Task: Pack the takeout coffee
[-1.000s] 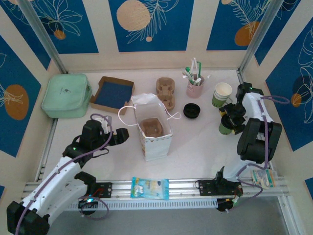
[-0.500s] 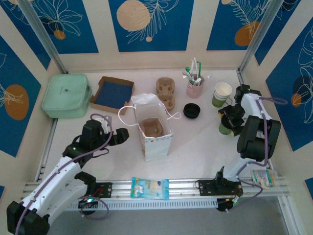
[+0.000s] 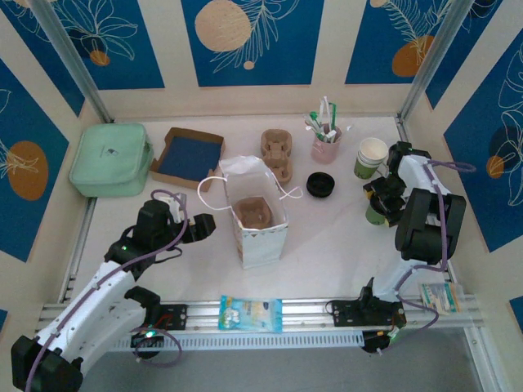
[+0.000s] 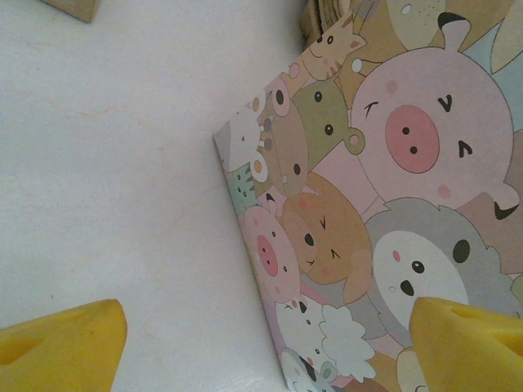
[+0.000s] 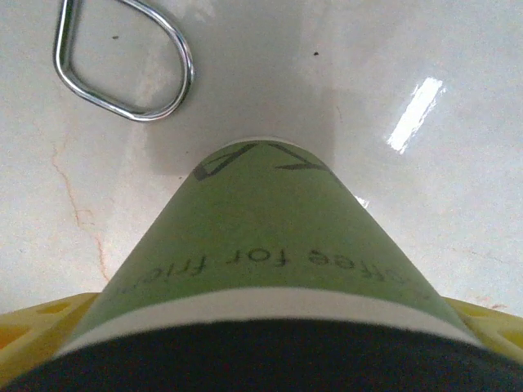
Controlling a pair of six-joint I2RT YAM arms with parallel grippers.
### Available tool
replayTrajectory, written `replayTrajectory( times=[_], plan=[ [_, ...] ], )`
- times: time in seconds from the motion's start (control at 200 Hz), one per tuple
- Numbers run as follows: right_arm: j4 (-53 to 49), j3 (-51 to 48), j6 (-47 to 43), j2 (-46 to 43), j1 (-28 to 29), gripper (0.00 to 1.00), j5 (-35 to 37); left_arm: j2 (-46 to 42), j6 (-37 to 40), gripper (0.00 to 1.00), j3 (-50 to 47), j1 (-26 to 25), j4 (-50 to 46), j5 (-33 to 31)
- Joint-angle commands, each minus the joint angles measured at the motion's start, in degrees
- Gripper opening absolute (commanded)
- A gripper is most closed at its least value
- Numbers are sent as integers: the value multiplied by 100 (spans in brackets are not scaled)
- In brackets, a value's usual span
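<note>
White-and-black arms (image 3: pixel 105 287), purple cables (image 3: pixel 445 214), yellow fingers (image 4: pixel 64 345).

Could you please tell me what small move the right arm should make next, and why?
Probably close the right fingers on the takeout coffee: it stands lidded on the table between them, and they look open on either side of it.

Cup (image 5: pixel 260 245): green paper wall with dark lettering; pale band under black lid; stands upright, far right.

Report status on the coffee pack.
Left hand open beside the bag. Right hand straddling the coffee cup, grip unconfirmed. Cup not bagged. Black round object between cup and bag.
</note>
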Motion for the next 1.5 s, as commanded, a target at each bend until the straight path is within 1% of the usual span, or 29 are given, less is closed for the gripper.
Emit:
replayTrajectory(
  times=[0.0, 0.425, 0.505, 0.61, 0.8, 0.981, 1.121, 1.316, 1.496],
  plan=[
    [3, -158, 134, 193, 42, 94, 92, -97, -45, 89, 61, 52, -123, -60],
    [252, -422, 76, 187, 233, 73, 201, -197, 8, 89, 205, 46, -324, -129],
    [290, -444, -17, 136, 303, 67, 229, -205, 23, 89, 245, 52, -366, -148],
    [353, -453, -280, 86, 347, 63, 42, -221, 28, 89, 261, 51, -386, -148],
    [435, -590, -554, -309, 523, 59, 243, -266, 38, 89, 319, 47, -445, -157],
    [466, -633, -770, -640, 674, 49, 365, -254, 50, 89, 348, 52, -448, -162],
    [362, -544, -919, -728, 792, 48, 391, -268, 43, 89, 352, 52, -465, -157],
    [84, -315, -1217, -944, 1146, 47, 479, -310, 85, 89, 410, 52, -547, -201],
    [-237, 63, -1648, -1260, 1475, 47, 299, -285, 115, 89, 491, 52, -568, -210]
  ],
)
